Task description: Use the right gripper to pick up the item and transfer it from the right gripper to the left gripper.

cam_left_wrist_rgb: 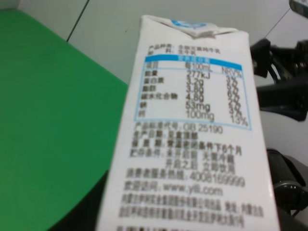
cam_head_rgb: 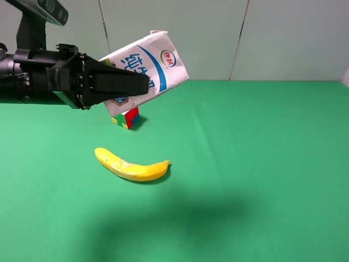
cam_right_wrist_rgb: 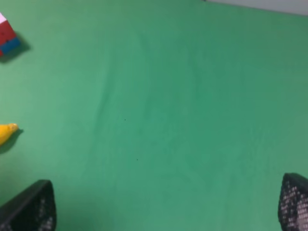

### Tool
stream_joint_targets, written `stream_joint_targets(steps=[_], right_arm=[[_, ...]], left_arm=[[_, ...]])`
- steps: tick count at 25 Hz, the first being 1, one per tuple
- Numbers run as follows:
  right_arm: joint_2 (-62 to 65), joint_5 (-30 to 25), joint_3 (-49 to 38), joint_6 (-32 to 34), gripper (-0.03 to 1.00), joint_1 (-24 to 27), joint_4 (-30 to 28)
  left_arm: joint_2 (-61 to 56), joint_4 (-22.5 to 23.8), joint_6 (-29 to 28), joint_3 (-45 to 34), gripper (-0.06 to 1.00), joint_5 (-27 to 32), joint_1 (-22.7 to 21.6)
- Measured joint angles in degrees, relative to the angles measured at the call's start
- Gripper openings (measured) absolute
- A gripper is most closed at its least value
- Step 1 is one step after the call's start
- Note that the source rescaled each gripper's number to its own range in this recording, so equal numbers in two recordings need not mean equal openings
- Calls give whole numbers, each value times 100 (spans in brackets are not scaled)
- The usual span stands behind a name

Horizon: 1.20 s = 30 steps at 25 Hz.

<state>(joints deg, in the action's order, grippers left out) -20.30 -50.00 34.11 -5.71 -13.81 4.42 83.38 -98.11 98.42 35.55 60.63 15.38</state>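
The item, a white milk carton with blue print, hangs tilted in the air above the table's back left, with my left gripper shut on its lower half. In the left wrist view the carton fills the frame, its nutrition label facing the camera, and it hides the fingers. My right gripper is open, its two black fingertips wide apart over bare green cloth with nothing between them. The right arm is outside the exterior high view.
A multicoloured puzzle cube sits on the green table just under the carton, also seen in the right wrist view as the cube. A yellow banana lies nearer the front. Black arm parts show beyond the carton.
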Motion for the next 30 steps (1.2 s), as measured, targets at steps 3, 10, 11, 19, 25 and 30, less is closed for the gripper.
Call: stream_joint_targets(steps=[3,10,11,19,25,30], right_arm=[[549,-160,-188,94,100,0,0],[1647,-632,-507,154,100,0,-7],[1755,-710,-559,154,100,0,-7],[2060,-799,-601,214,100,0,-166],[2060,-799,-601,571,100,0,-792],[2060,-799,-601,688,100,0,-801]], left_arm=[[0,0,0,0,0,0,0],[0,0,0,0,0,0,0],[0,0,0,0,0,0,0],[0,0,0,0,0,0,0],[0,0,0,0,0,0,0],[0,0,1,0,0,0,0]])
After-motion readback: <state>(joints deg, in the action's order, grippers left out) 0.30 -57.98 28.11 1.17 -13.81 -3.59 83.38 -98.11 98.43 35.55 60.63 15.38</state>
